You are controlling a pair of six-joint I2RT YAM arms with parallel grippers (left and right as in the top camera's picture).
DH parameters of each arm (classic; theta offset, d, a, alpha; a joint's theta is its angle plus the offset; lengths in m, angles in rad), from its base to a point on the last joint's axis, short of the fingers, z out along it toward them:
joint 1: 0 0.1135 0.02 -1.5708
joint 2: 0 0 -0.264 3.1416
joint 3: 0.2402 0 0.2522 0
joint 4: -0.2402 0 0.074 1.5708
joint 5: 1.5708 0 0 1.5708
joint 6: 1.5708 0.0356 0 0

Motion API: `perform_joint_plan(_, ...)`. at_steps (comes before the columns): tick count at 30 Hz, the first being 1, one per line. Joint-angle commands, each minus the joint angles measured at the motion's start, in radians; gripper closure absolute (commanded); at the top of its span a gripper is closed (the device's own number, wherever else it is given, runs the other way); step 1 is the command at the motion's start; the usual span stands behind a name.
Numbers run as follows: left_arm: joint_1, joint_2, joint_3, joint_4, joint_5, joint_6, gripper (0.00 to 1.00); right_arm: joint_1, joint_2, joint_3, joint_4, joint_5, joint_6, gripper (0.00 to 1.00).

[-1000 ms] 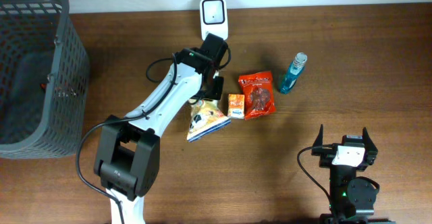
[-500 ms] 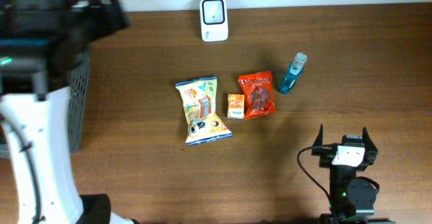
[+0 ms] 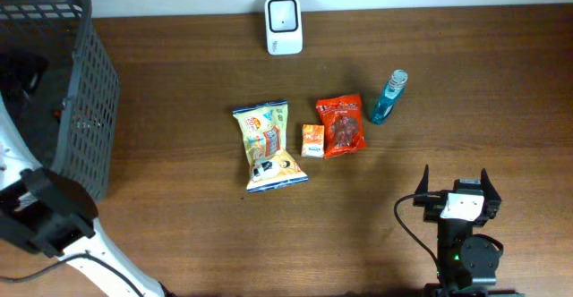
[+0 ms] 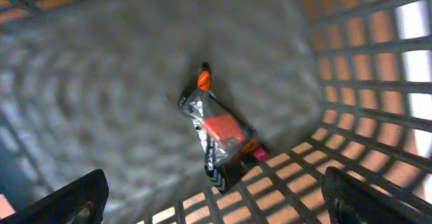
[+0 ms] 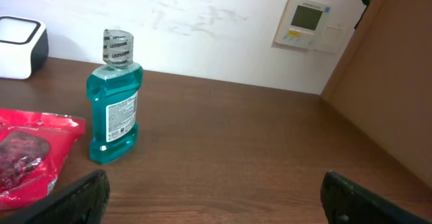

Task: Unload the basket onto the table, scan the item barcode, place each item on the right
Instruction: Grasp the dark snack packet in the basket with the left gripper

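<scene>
A packet [image 4: 219, 133] is seen in the basket [image 4: 368, 69] below the wide left hand [image 4: 216, 198]. At 5 o'clock, the right hand [image 3: 456, 185] is spread wide.

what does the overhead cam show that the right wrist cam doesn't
Only overhead: the basket, the yellow bag and the orange box. Only right wrist: a wall panel on the white wall behind the table. Both: the blue bottle, the red bag and the scanner, though the wrist view cuts the bag and the scanner off at its left edge.
</scene>
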Motion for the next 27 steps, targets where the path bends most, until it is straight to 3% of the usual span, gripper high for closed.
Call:
perform_joint_plan(1, 0.000, 0.097, 0.003, 0.003, 0.018, -0.013, 0.01, 0.006, -0.006, -0.007, -0.005, 0.009, 0.004, 0.02)
perform_joint_plan(7, -0.051, 0.235, 0.003, 0.077, 0.029, 0.002, 0.01, 0.006, -0.006, -0.007, -0.005, 0.009, 0.004, 0.02)
perform_joint_plan(11, -0.066, 0.290, 0.003, 0.089, 0.013, 0.002, 0.07, 0.006, -0.006, -0.007, -0.005, 0.009, 0.004, 0.01)
perform_joint_plan(13, -0.066, 0.316, -0.001, 0.079, -0.013, 0.002, 0.26, 0.006, -0.006, -0.007, -0.005, 0.009, 0.004, 0.02)
perform_joint_plan(15, -0.066, 0.317, -0.001, 0.068, -0.083, 0.002, 0.29, 0.006, -0.006, -0.007, -0.005, 0.009, 0.004, 0.02)
perform_joint_plan(17, -0.066, 0.317, -0.001, 0.041, -0.150, 0.002, 0.60, 0.006, -0.006, -0.007, -0.005, 0.009, 0.004, 0.02)
perform_joint_plan(23, -0.064, 0.295, 0.003, -0.012, -0.152, 0.002, 1.00, 0.006, -0.006, -0.007, -0.005, 0.009, 0.004, 0.02)
perform_joint_plan(27, -0.049, 0.173, 0.026, -0.035, -0.152, 0.002, 1.00, 0.006, -0.006, -0.007, -0.005, 0.009, 0.004, 0.02)
